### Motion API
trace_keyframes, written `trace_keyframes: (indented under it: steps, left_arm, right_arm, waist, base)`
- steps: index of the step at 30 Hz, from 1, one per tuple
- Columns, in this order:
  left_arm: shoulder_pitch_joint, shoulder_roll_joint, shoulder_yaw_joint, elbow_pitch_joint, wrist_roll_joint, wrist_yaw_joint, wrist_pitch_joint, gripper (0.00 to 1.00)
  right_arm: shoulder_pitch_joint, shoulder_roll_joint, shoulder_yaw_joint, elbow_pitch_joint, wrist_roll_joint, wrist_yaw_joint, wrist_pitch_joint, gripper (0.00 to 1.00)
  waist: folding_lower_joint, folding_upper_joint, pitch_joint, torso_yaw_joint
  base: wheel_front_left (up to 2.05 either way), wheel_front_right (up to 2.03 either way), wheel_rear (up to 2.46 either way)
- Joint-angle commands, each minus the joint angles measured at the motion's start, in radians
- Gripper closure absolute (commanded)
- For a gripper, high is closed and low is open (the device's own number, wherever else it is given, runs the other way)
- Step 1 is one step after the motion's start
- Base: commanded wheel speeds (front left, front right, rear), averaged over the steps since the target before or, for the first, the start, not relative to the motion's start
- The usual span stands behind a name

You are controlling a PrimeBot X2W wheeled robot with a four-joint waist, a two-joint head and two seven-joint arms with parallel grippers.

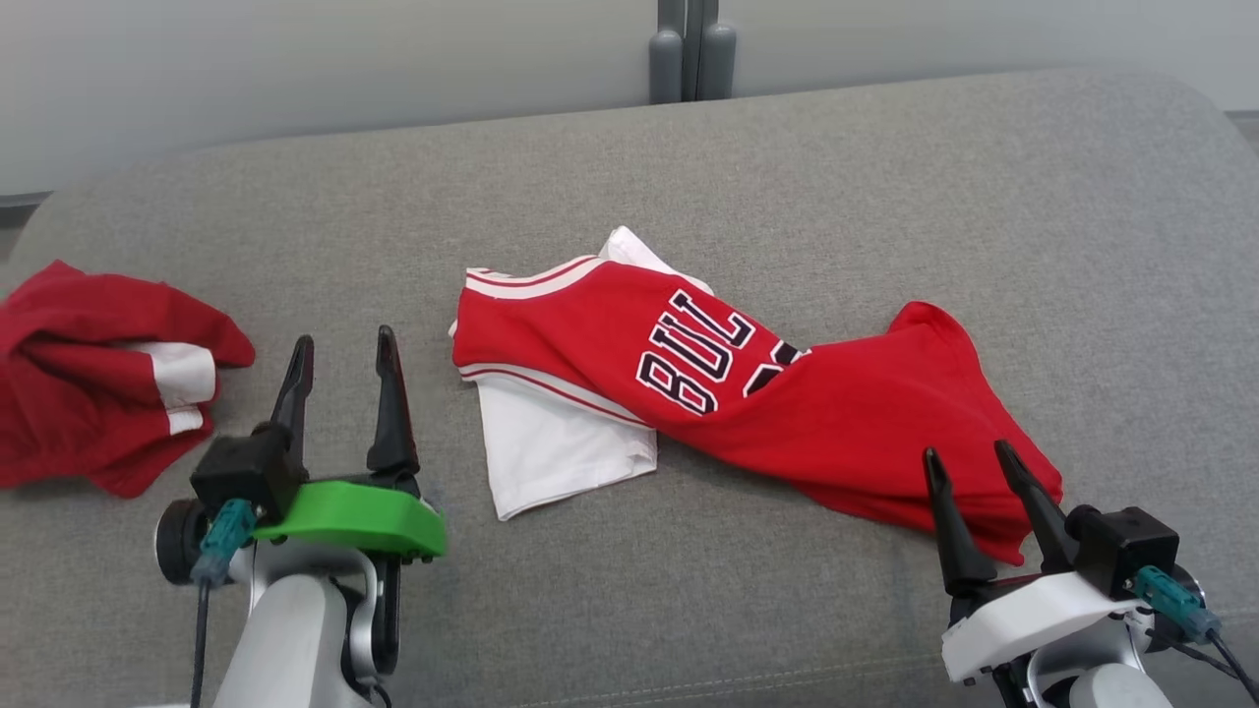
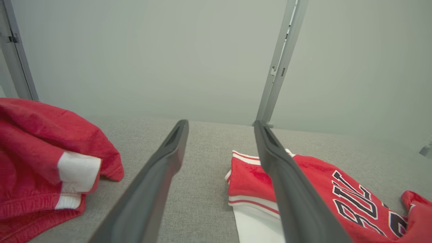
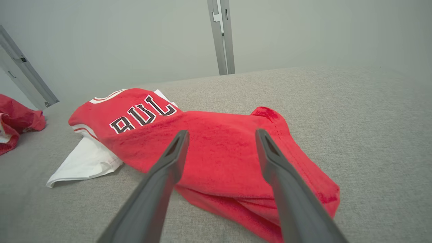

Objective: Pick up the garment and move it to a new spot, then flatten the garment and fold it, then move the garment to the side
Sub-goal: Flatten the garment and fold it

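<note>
A red jersey with black "BUL" lettering and white trim, the garment (image 1: 728,393) (image 2: 324,192) (image 3: 209,148), lies rumpled across the middle of the grey cushion (image 1: 689,177). To its left, clear of the cloth, my left gripper (image 1: 342,344) (image 2: 221,126) stands open with nothing between its fingers. At the garment's lower right end my right gripper (image 1: 969,454) (image 3: 221,135) is open too, fingertips just over the red hem, holding nothing.
A second red piece of clothing with white cuffs (image 1: 98,374) (image 2: 44,162) (image 3: 17,118) lies bunched at the cushion's left edge. A grey post (image 1: 691,49) stands behind the cushion against a pale wall. Bare cushion stretches behind and right of the jersey.
</note>
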Motion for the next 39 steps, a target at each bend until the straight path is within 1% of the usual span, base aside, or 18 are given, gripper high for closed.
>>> trace_keyframes:
  steps: [1,7,9,10,13,17,23,29,32,39]
  left_arm:
    - [0.038,-0.006,0.013,-0.029,0.002,-0.008,-0.001,0.0]
    - [0.2,-0.014,0.061,-0.19,-0.012,-0.044,-0.001,0.0]
    - [0.242,-0.015,0.058,-0.224,0.003,-0.058,-0.001,0.0]
    - [0.242,-0.015,0.058,-0.224,0.003,-0.058,-0.001,0.0]
    - [0.304,-0.015,0.048,-0.253,0.021,-0.076,0.0,0.0]
    - [0.363,-0.014,0.047,-0.244,0.035,-0.084,0.0,0.0]
    - [0.439,-0.013,0.057,-0.202,0.066,-0.101,-0.001,0.0]
    - [0.501,0.001,0.083,-0.175,0.109,-0.09,-0.001,0.0]
    - [0.52,0.008,0.09,-0.161,0.119,-0.087,-0.001,0.0]
    - [0.532,0.041,0.093,-0.11,0.121,-0.095,0.009,0.0]
  right_arm:
    - [0.018,0.001,0.001,0.007,-0.001,0.0,0.0,0.0]
    - [0.036,0.009,0.015,0.039,0.016,0.0,-0.002,0.0]
    - [0.035,0.011,0.017,0.047,0.018,0.0,-0.008,0.0]
    - [0.035,0.011,0.017,0.047,0.018,0.0,-0.008,0.0]
    - [0.046,0.013,0.011,0.06,0.023,0.0,-0.011,0.0]
    - [0.057,0.01,0.013,0.073,0.02,0.0,-0.008,0.0]
    - [0.06,0.005,0.009,0.079,0.012,0.0,-0.005,0.0]
    - [0.071,0.008,0.01,0.09,0.008,0.0,-0.008,0.0]
    - [0.077,0.011,0.005,0.105,0.007,0.0,0.007,0.0]
    - [0.088,0.018,-0.018,0.139,-0.014,0.0,0.046,0.0]
  waist:
    - [0.0,0.0,-0.04,0.022]
    - [0.0,0.0,-0.098,0.062]
    - [0.0,0.0,-0.111,0.075]
    - [0.0,0.0,-0.111,0.075]
    - [0.0,0.0,-0.128,0.105]
    - [0.0,0.0,-0.15,0.134]
    - [0.0,0.0,-0.177,0.153]
    - [0.0,0.0,-0.201,0.16]
    - [0.0,0.0,-0.209,0.163]
    - [0.0,0.0,-0.217,0.168]
  base:
    - [0.0,0.0,0.0]
    - [0.0,0.0,0.0]
    - [0.0,0.0,0.0]
    - [0.0,0.0,0.0]
    - [0.0,0.0,0.0]
    - [0.0,0.0,0.0]
    - [0.0,0.0,0.0]
    - [0.0,0.0,0.0]
    - [0.0,0.0,0.0]
    - [0.0,0.0,0.0]
